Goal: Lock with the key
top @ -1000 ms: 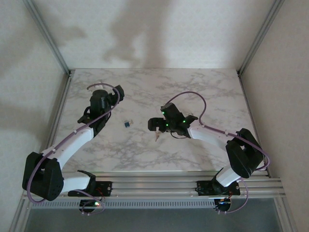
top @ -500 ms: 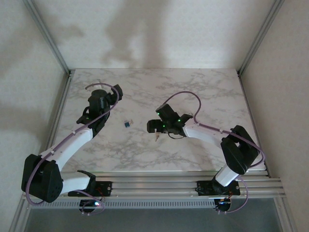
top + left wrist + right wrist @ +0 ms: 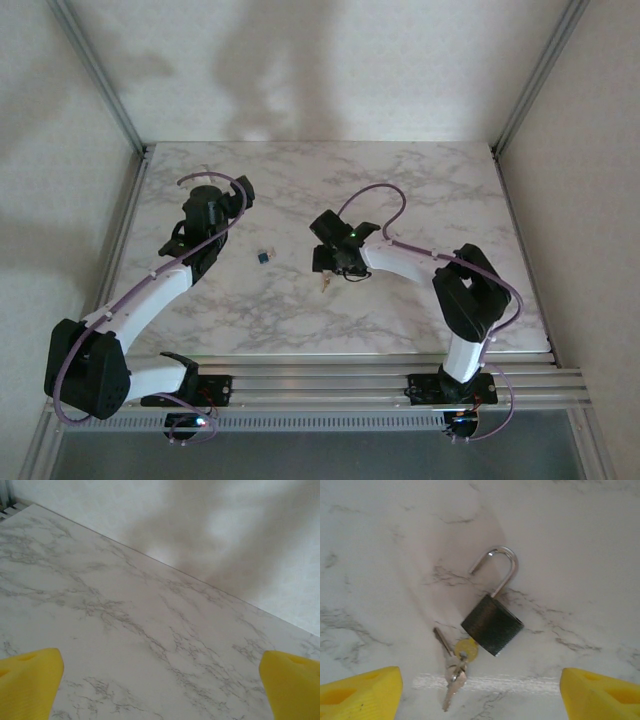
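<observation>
Right claw (image 3: 481,692) swung left, now above padlock (image 3: 492,625)
Its fingers spread wide; left claw (image 3: 160,680) open over bare tabletop (image 3: 125,605); padlock mid-tabletop, shackle open, keys (image 3: 454,672) touching its base, edges well away

Dark padlock (image 3: 492,625) lying flat, shackle open; keys (image 3: 454,672) just beside.

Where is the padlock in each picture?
Top view: the padlock is a tiny speck in the middle, just below the right gripper.
Right wrist: centre, hoop open, keys at its lower left.
Left wrist: faces the marble table and wall elsewhere.
Shared landmark: the table's grey veins.
</observation>
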`<state>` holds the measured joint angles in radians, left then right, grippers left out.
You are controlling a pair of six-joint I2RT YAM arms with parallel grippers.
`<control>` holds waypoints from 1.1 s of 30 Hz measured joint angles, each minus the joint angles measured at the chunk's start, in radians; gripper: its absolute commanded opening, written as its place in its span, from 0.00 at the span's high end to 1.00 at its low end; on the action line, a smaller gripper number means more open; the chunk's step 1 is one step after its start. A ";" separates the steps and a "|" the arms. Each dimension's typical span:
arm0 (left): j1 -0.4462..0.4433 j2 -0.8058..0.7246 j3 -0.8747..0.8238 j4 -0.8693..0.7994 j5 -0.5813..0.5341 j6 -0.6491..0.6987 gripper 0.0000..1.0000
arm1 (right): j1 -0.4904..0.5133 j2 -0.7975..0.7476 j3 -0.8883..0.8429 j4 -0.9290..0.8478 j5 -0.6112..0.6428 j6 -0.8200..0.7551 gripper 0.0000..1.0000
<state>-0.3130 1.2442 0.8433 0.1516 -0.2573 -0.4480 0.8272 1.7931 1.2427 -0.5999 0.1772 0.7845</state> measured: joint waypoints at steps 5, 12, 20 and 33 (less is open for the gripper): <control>0.000 0.000 0.000 0.000 0.003 0.000 0.00 | 0.000 0.024 0.029 -0.055 0.014 0.042 0.26; 0.000 0.000 0.004 -0.015 0.004 0.000 0.00 | 0.000 0.069 0.072 -0.078 0.003 0.074 0.33; 0.000 0.001 0.006 -0.019 0.008 0.000 0.01 | 0.000 0.125 0.106 -0.090 -0.014 0.085 0.40; 0.000 0.014 0.008 -0.023 0.020 0.000 0.01 | -0.013 0.176 0.136 -0.098 -0.023 0.086 0.46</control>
<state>-0.3130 1.2579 0.8513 0.1291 -0.2375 -0.4480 0.8143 1.9694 1.3785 -0.6975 0.1547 0.8703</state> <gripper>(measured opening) 0.995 0.546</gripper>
